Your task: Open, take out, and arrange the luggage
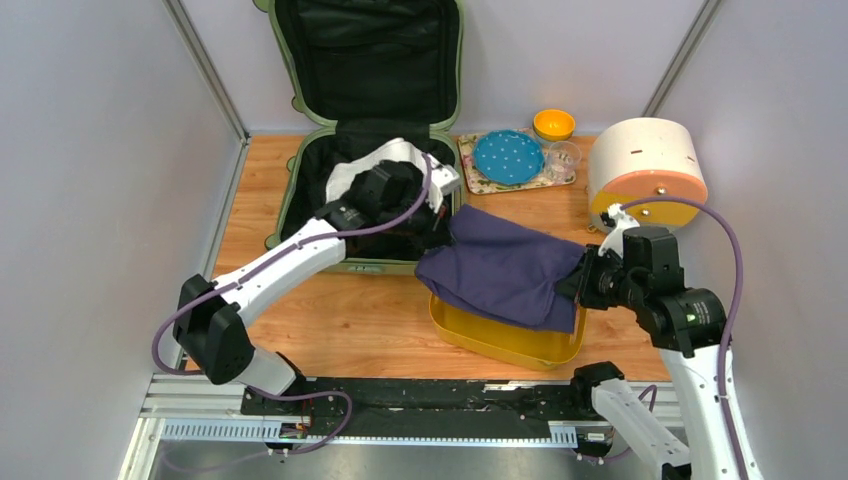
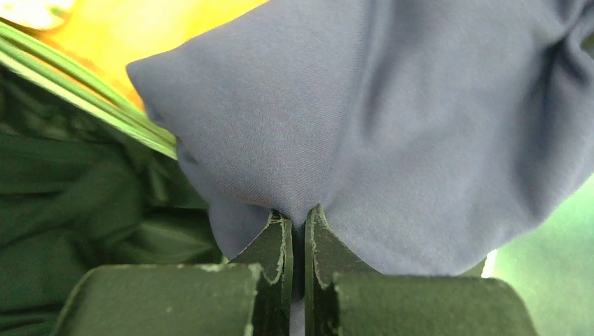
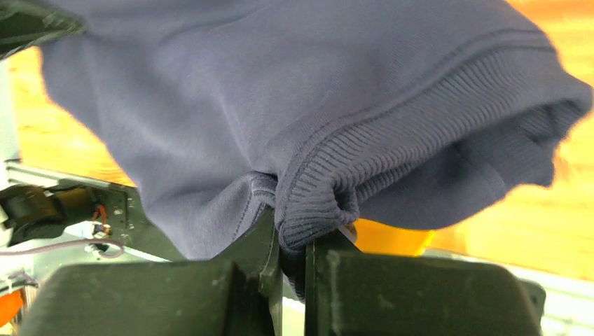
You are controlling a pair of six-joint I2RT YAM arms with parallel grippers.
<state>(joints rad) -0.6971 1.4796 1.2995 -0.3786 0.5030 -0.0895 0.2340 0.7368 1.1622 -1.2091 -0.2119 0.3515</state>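
Note:
The sage-green luggage [image 1: 292, 185] lies open at the back left, its lid [image 1: 368, 55] propped against the wall and black lining showing. A white cloth [image 1: 385, 157] lies inside it. A folded purple sweater [image 1: 505, 265] hangs stretched between both grippers over the yellow tray [image 1: 500, 340]. My left gripper [image 1: 443, 222] is shut on the sweater's left corner [image 2: 294, 161] at the luggage's right rim. On the sweater's ribbed hem [image 3: 329, 199], at its right end, my right gripper [image 1: 578, 280] is shut.
A round cream-and-orange drawer box [image 1: 647, 170] stands at the back right. Behind the tray sits a patterned mat [image 1: 475, 172] with a blue dotted plate [image 1: 508, 156], a clear glass [image 1: 563, 157] and an orange bowl [image 1: 553, 124]. Grey walls close in on three sides.

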